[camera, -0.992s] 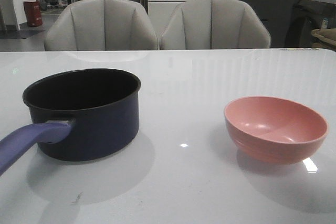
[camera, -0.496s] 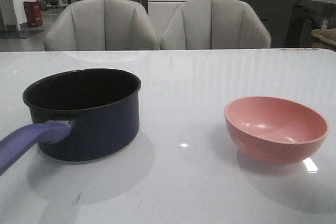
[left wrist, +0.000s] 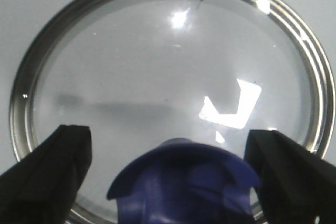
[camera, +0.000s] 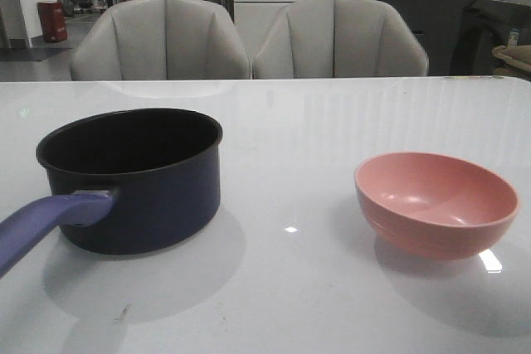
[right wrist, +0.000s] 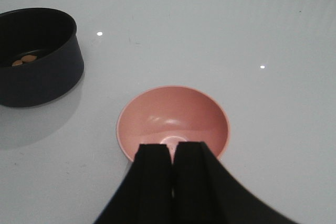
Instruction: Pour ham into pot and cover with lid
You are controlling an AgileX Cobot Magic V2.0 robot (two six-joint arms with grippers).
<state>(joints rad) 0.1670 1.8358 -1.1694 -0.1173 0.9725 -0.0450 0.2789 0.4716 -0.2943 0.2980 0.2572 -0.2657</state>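
1. Ham (right wrist: 23, 60): small orange bits already on the pot's black floor, so pouring looks done. The pot (camera: 137, 180) sits open on the left part of the table (camera: 332, 122), handle pointing toward me, mouth free for the lid.
2. Pink bowl (camera: 436, 202) is upright and empty, well apart from the pot on the right side, out of the lid's way.
3. My right gripper (right wrist: 172, 174) hovers above the bowl's near rim w/ fingers pressed together, holding nothing; its job seems finished.
4. My left gripper (left wrist: 168, 177) is spread wide, one finger each side of the blue knob (left wrist: 181, 182), not touching it. Lined up that way bc the knob is the only graspable part.
5. Glass lid (left wrist: 168, 98) lies flat on the table, knob up, outside the front view.
6. Next, I'd judge: close on the knob, lift, carry to the pot.
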